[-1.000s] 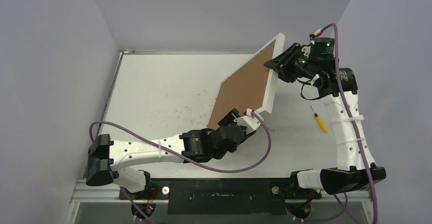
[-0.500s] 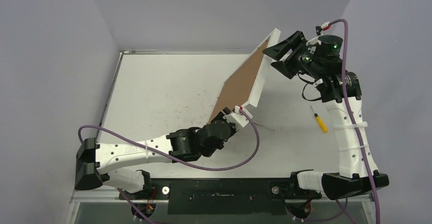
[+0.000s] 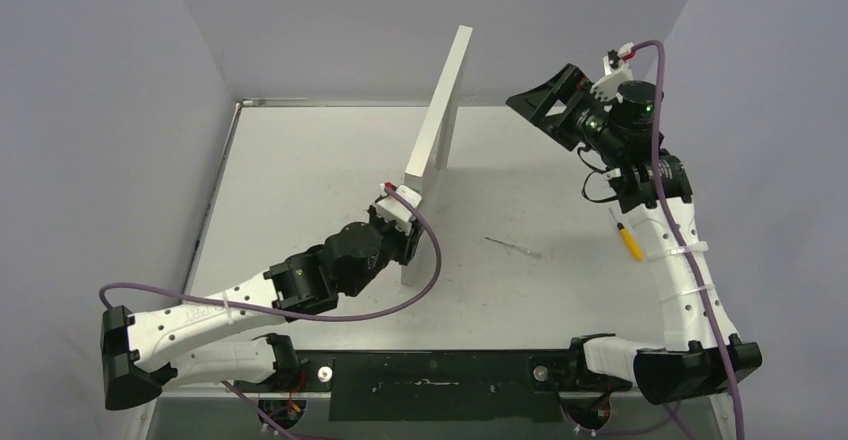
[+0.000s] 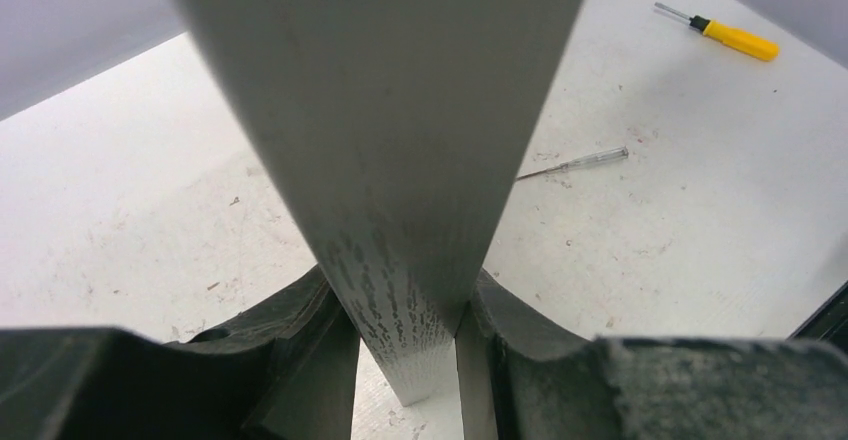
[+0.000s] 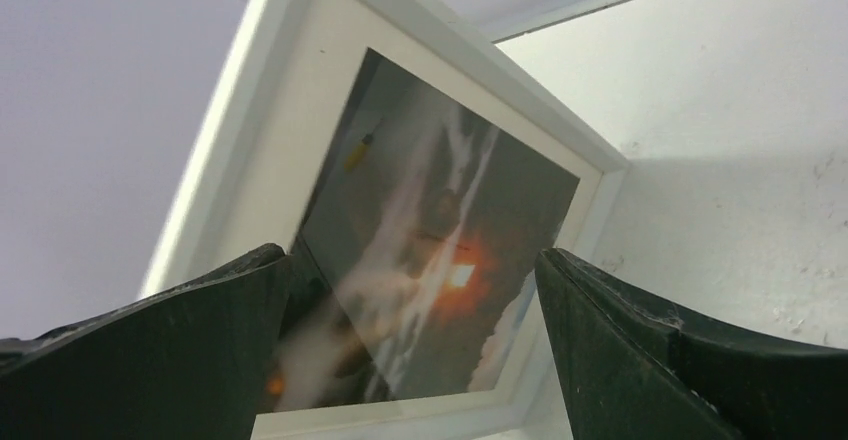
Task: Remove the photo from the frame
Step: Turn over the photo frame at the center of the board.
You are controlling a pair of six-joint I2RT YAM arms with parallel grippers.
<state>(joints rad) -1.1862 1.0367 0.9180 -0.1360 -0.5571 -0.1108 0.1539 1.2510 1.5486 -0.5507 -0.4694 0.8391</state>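
Note:
The frame [image 3: 440,110] stands upright on edge on the table [image 3: 300,180], and only its white side shows from above. My left gripper [image 3: 402,218] is shut on its lower end. In the left wrist view the white edge of the frame [image 4: 400,160] fills the space between both fingers of the left gripper [image 4: 410,330]. My right gripper [image 3: 532,100] hangs open to the frame's right, apart from it. The right wrist view faces the glazed front. There the photo [image 5: 440,250], dark clouds with an orange glow, sits inside the white frame [image 5: 300,110], beyond the wide-open right gripper [image 5: 410,260].
A yellow-handled screwdriver [image 3: 629,242] lies on the table by the right arm, also visible as the screwdriver [image 4: 735,40]. A thin clear-handled screwdriver [image 3: 512,247] lies nearer the middle. Grey walls close in the table at the back and both sides.
The frame has swung from leaning with its brown back showing to standing on edge and has shifted left. My right gripper let go of its top corner and opened wide. The left arm moved left.

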